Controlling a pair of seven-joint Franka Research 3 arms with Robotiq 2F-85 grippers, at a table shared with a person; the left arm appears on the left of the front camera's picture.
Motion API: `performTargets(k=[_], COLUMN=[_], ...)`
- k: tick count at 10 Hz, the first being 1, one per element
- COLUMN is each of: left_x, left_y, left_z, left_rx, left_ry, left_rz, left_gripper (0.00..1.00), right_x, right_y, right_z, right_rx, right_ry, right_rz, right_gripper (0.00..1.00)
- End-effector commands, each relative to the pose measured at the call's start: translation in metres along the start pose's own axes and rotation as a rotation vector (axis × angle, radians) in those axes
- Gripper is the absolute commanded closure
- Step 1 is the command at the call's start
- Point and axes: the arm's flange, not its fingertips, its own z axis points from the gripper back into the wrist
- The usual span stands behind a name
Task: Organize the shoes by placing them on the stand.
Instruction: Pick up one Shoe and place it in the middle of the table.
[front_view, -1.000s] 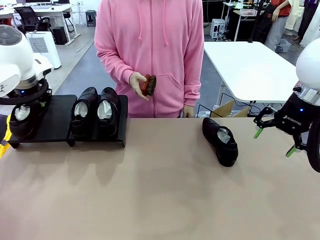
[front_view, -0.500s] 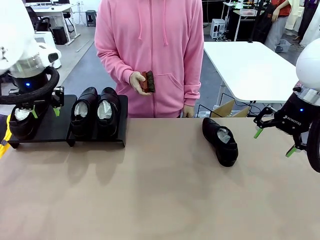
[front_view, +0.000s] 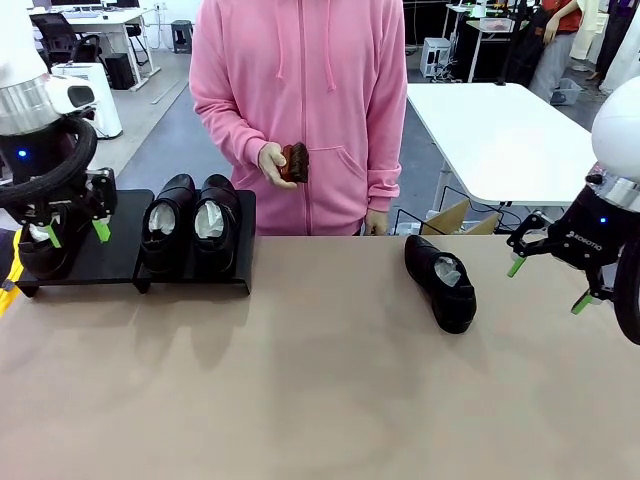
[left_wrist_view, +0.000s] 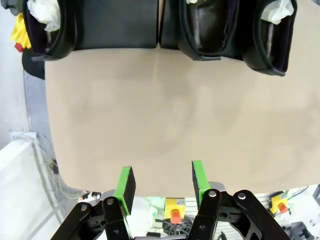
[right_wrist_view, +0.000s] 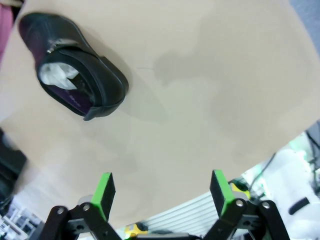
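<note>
Right wrist view: glossy black shoe, white stuffing.

Open-plan robotics lab or office floor, white work table at right, desks and office chair upper left, white floor-standing unit, grey floor, cardboard box mid-right, white robot arm at left edge.

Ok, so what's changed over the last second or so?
The left tool rose, open and empty, away from the end shoe, which sits on the stand. The person's hand turned the brush slightly. Unchanged: the right tool, the other two shoes on the stand, the lone shoe on the table.
</note>
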Motion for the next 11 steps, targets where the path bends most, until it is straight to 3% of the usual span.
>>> performTargets(k=[1,3,7,9,11], left_x=[0.0,0.0,0.0,0.0,0.0], left_y=[-0.002,-0.002,-0.002,-0.002,-0.002], left_z=[0.002,0.002,0.002,0.002,0.002], left_rx=[-0.002,-0.002,-0.002,-0.002,-0.002], left_ry=[-0.015,-0.015,-0.015,-0.015,-0.015], left_rz=[-0.001,-0.001,-0.001,-0.001,-0.001], left_gripper=[0.39,0.39,0.39,0.39,0.39], right_x=[0.011,0.026,0.017,0.001,0.0], right_y=[0.014,0.051,0.141,0.16,0.169], right_z=[0.0,0.005,-0.063,-0.09,-0.101], right_rx=[-0.008,0.002,-0.016,-0.069,-0.13], right_ry=[-0.031,-0.125,-0.155,-0.211,-0.207], right_rz=[0.193,0.335,0.513,0.663,0.774], right_gripper=[0.0,0.0,0.0,0.0,0.0])
